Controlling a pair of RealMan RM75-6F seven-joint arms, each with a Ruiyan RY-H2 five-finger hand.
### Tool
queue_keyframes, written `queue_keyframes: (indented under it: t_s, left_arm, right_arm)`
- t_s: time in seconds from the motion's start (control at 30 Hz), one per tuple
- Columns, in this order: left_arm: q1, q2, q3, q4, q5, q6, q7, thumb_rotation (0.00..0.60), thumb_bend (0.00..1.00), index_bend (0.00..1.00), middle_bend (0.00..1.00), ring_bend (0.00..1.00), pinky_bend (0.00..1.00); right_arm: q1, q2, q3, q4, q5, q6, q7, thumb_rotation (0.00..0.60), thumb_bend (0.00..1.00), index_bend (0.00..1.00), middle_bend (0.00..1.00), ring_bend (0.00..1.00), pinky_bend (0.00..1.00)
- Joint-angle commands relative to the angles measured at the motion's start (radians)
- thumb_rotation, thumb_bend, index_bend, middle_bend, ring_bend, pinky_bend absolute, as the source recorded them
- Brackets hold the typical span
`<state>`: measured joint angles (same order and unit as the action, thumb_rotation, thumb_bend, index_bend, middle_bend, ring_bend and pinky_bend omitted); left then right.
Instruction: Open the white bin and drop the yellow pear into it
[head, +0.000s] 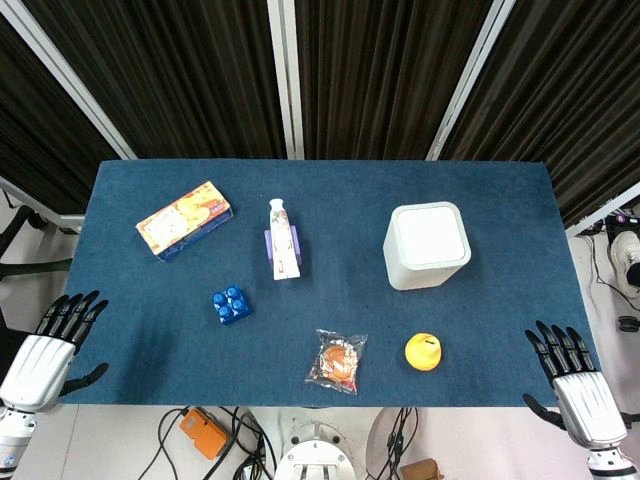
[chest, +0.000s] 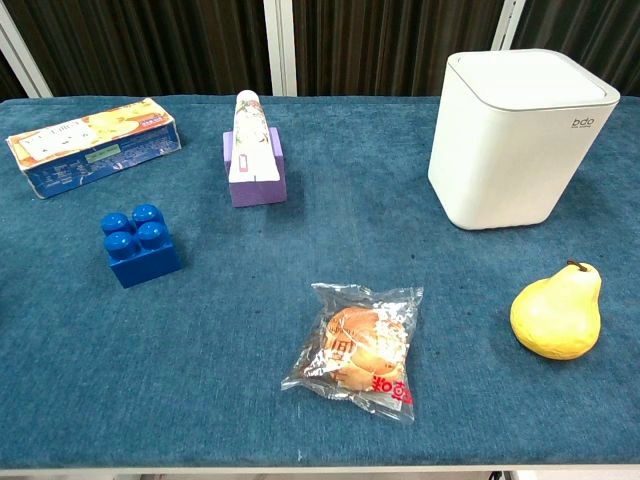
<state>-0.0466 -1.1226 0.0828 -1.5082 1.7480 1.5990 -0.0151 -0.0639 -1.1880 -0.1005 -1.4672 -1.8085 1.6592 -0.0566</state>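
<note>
The white bin (head: 427, 245) (chest: 522, 137) stands right of the table's middle with its lid shut. A yellow pear (head: 424, 351) (chest: 558, 312) lies on the blue cloth in front of it, near the front edge. My left hand (head: 52, 347) hovers at the table's front left corner, fingers spread, holding nothing. At the front right corner my right hand (head: 572, 385) is likewise spread and empty, well right of the pear. Neither hand shows in the chest view.
A wrapped snack bag (head: 338, 361) (chest: 357, 350) lies left of the pear. A blue brick (head: 230, 304) (chest: 141, 244), a tube on a purple block (head: 281, 241) (chest: 253, 151) and an orange box (head: 184, 220) (chest: 92, 144) sit on the table's left half.
</note>
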Motion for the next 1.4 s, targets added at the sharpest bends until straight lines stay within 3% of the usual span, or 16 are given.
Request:
queue_keyframes:
  t_s: [0.03,0.27,0.4,0.57,0.7,0.9,1.1,1.4]
  left_arm:
    - [0.000,0.000,-0.001,0.001,-0.002,0.000,-0.002,0.600,0.13,0.00,0.00,0.00,0.03]
    - [-0.001,0.006,-0.001,-0.003,-0.001,0.002,-0.015,0.600,0.13,0.00,0.00,0.00,0.03]
    - [-0.002,0.012,-0.007,-0.002,-0.010,0.005,-0.034,0.600,0.13,0.00,0.00,0.00,0.03]
    - [-0.005,0.016,-0.006,0.004,-0.005,0.005,-0.048,0.600,0.13,0.00,0.00,0.00,0.03]
    - [-0.007,0.017,-0.009,0.005,-0.012,0.000,-0.052,0.600,0.13,0.00,0.00,0.00,0.03]
    - [-0.009,0.017,-0.012,0.002,-0.022,-0.009,-0.051,0.600,0.13,0.00,0.00,0.00,0.03]
    - [-0.010,0.019,-0.017,0.000,-0.030,-0.009,-0.055,0.600,0.14,0.00,0.00,0.00,0.03]
    - [-0.011,0.018,-0.015,0.000,-0.027,-0.011,-0.052,0.600,0.14,0.00,0.00,0.00,0.03]
  right_arm:
    - [0.001,0.000,-0.001,-0.001,-0.001,-0.001,0.001,0.600,0.29,0.00,0.00,0.00,0.00]
    - [0.025,-0.019,0.019,0.011,-0.015,0.000,0.015,0.600,0.29,0.00,0.00,0.00,0.00]
    - [0.095,-0.005,0.054,-0.039,-0.038,-0.050,0.011,0.600,0.29,0.00,0.00,0.00,0.00]
    - [0.245,0.041,0.176,-0.195,0.026,-0.204,-0.062,0.600,0.29,0.00,0.01,0.00,0.00]
    - [0.364,0.054,0.265,-0.288,0.134,-0.365,-0.121,0.600,0.29,0.00,0.11,0.00,0.00]
    - [0.469,0.030,0.341,-0.331,0.307,-0.512,-0.238,0.600,0.29,0.00,0.22,0.00,0.00]
    - [0.519,0.012,0.340,-0.324,0.401,-0.587,-0.271,0.600,0.29,0.00,0.24,0.00,0.00]
    - [0.542,-0.009,0.286,-0.289,0.394,-0.621,-0.223,0.600,0.29,0.00,0.26,0.00,0.00]
